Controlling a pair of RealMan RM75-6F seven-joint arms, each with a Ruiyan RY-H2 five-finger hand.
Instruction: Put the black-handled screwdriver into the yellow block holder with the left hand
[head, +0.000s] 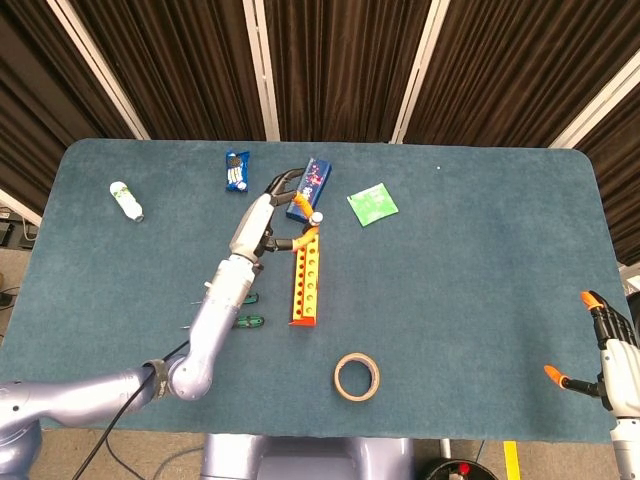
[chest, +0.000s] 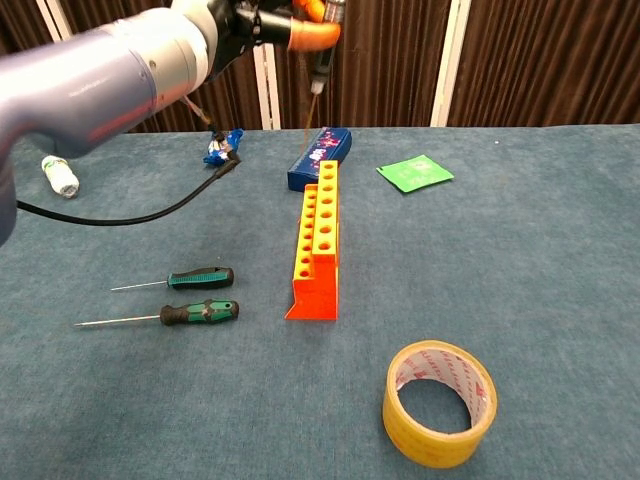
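The black-handled screwdriver (chest: 322, 55) is held in the air near the top centre of the chest view, roughly upright with its shaft pointing down. The left hand (head: 272, 210) grips it; the orange-tipped fingers (chest: 308, 30) are clamped around the handle at the top edge of the frame. In the head view the screwdriver's end (head: 316, 218) appears just above the far end of the yellow block holder (head: 306, 281).

The yellow block holder lies flat on the bench (head: 470, 260) at centre frame, long axis running away from the robot, with a row of holes along its top and an orange step at the near end. Whether the shaft tip is over a hole cannot be told.

Directly behind the holder's far end lies a blue box (chest: 320, 157); it sits near the screwdriver's shaft in the chest view. A green packet (chest: 414, 173) lies to the right of the box. A blue wrapped item (head: 236, 171) lies at upper left, and a small white bottle (head: 126, 200) further left.

Two green-handled screwdrivers (chest: 200, 277) (chest: 200, 312) lie side by side to the left of the holder, apart from it. A roll of tape (chest: 440, 402) lies at lower right in the chest view.

The right hand (head: 610, 360) is at the lower right corner of the head view, fingers apart, holding nothing.
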